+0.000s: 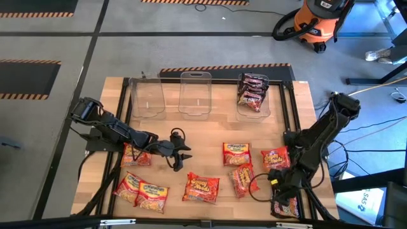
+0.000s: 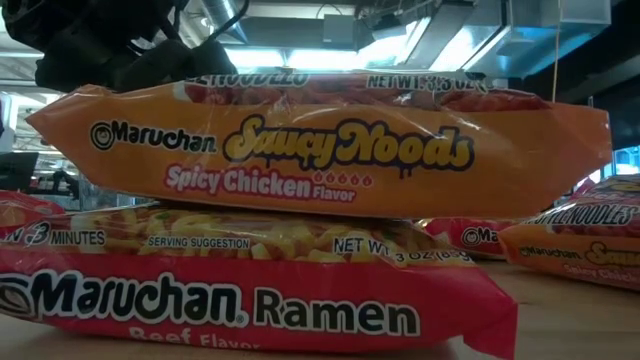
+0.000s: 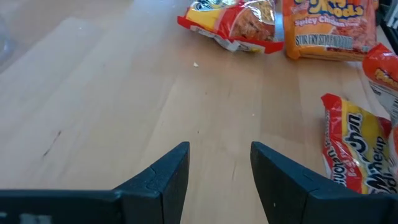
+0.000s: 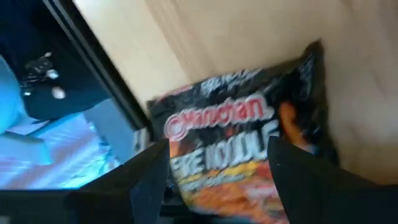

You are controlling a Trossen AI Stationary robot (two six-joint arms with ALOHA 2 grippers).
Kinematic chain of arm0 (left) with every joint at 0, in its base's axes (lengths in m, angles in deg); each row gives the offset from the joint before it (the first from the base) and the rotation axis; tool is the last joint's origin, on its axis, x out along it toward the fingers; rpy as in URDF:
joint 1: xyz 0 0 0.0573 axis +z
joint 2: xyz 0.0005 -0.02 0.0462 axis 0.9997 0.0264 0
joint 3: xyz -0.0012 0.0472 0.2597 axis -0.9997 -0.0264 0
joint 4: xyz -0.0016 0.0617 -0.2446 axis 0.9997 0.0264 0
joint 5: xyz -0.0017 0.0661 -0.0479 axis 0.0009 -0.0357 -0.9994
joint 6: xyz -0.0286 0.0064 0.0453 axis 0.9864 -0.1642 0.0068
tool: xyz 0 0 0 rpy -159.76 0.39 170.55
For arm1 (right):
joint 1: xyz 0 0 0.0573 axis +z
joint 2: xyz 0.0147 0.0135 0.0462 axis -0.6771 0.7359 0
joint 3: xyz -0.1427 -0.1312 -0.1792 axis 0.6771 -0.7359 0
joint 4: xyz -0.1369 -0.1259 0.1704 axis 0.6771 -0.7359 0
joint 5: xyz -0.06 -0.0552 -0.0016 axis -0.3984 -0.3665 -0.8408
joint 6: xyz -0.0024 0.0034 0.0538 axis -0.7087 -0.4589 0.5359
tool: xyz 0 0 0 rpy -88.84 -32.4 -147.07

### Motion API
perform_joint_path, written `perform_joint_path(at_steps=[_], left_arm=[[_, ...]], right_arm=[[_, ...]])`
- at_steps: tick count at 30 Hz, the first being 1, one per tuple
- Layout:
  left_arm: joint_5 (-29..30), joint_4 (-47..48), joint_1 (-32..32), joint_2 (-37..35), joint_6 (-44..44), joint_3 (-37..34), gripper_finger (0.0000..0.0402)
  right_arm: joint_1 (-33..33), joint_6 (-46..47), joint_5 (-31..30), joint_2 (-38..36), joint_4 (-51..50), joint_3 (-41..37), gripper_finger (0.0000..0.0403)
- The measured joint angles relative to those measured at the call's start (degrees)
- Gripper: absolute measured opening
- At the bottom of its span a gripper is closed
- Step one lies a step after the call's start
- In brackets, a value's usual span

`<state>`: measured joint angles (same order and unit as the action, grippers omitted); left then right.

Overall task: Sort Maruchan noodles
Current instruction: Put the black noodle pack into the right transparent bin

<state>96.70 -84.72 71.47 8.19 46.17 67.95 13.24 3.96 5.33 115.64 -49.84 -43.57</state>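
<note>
- Right tool (image 4: 214, 180) sits at the bench's (image 1: 210, 130) front right corner, its fingers spread to either side of a black packet (image 4: 249, 149) printed "Maruchan" in red, not pinching it.
- Left tool (image 3: 219, 180) hovers over bare wood left of centre, fingers apart and empty.
- Red and orange-yellow packets (image 1: 202, 187) lie scattered along the front half; one orange "Saucy Noods Spicy Chicken" packet (image 2: 320, 150) rests on a red "Ramen" packet (image 2: 250, 290).
- Three clear bins (image 1: 194, 94) line the back edge; the rightmost holds dark packets (image 1: 252, 92).
</note>
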Motion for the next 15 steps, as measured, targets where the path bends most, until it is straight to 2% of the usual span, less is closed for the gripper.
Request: perform_joint_path(at_steps=[6,15], left_arm=[[2.92,-0.68,0.49,0.00,-0.02,0.00,0.0165],[3.07,-0.73,1.01,0.00,-0.04,0.00,0.0165]], right_arm=[[0.00,11.52,7.86,1.08,2.19,4.24,0.0248],[0.26,6.13,12.39,10.98,1.86,4.11,0.0248]])
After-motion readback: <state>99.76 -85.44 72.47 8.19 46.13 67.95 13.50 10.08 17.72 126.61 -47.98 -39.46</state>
